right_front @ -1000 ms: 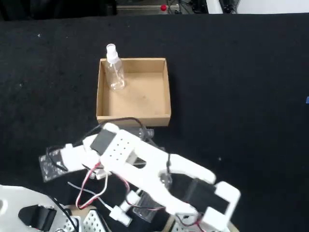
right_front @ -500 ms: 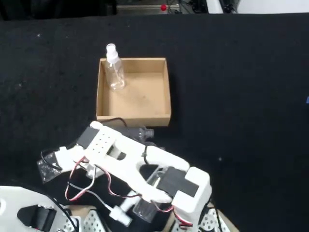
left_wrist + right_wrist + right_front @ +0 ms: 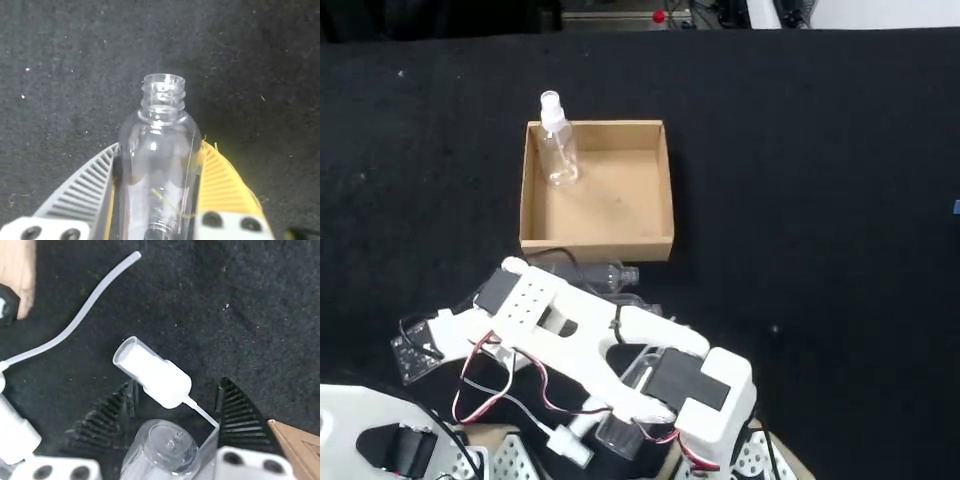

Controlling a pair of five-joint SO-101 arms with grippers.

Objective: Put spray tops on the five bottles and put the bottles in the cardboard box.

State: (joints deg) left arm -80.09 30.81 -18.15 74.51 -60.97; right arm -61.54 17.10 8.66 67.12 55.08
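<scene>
The cardboard box (image 3: 660, 190) sits mid-table with one spray-topped bottle (image 3: 558, 150) leaning in its far left corner. My left gripper (image 3: 160, 146) is shut on a clear, uncapped bottle (image 3: 160, 130), neck pointing away from the camera over the black mat. My right gripper (image 3: 178, 384) is open, its black fingers either side of a white spray top (image 3: 155, 372) lying on the mat. A clear round piece (image 3: 160, 447) sits between the finger bases. In the high view a white arm (image 3: 580, 335) stretches across in front of the box.
An uncapped bottle (image 3: 610, 275) lies just in front of the box. Another clear bottle (image 3: 620, 435) lies near the table's front edge under the arm. A second spray top's long tube (image 3: 85, 310) curves across the mat near my right gripper.
The white arm in the high view has swung left and drawn back toward the front edge. This uncovers the uncapped bottle in front of the box. The box and its bottle have not moved.
</scene>
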